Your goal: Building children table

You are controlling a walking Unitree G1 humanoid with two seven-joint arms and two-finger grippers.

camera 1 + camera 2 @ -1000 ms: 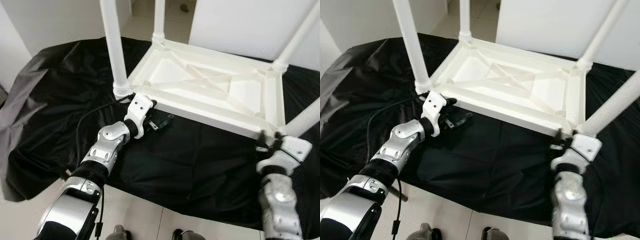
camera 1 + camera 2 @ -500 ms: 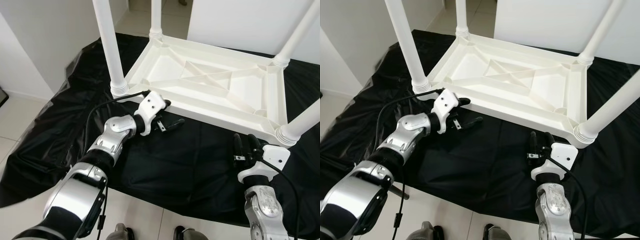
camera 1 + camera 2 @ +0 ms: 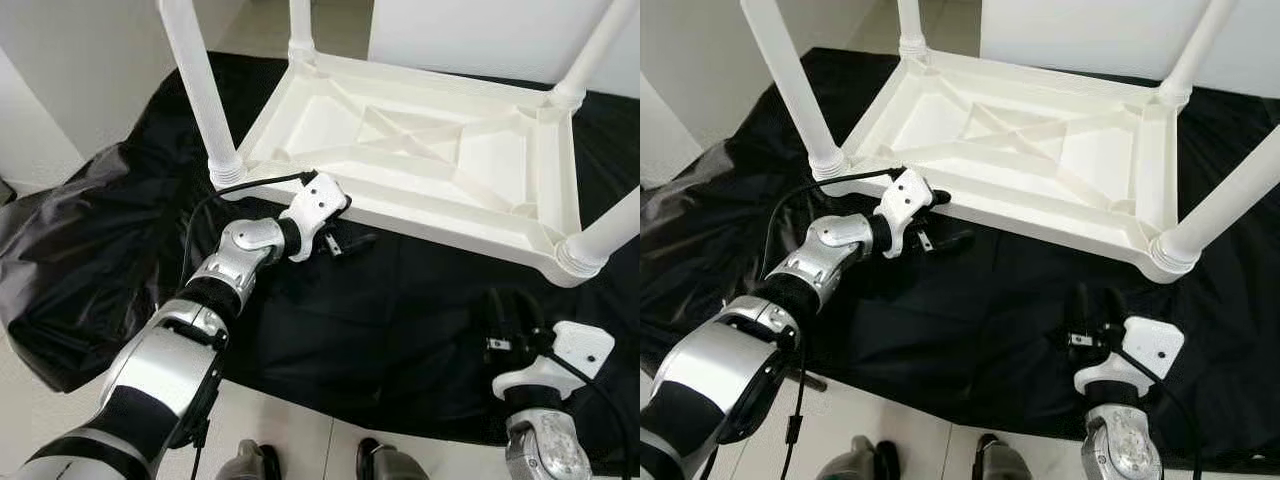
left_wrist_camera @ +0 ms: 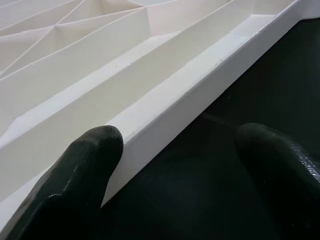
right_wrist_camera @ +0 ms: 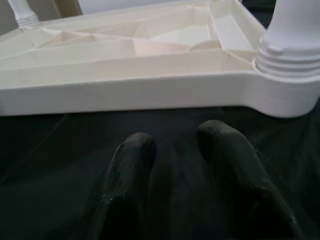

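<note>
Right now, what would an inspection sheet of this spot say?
Surface: black cloth spread over a work table.
Job's things: white table upside down, four legs up.
Clutter: nothing seen.
Grippers: left gripper open, astride the table's near rim; right gripper open, over the cloth, apart from the table.
Cables: black cable along the left arm.
Surroundings: white walls; robot's feet at the near edge.
</note>
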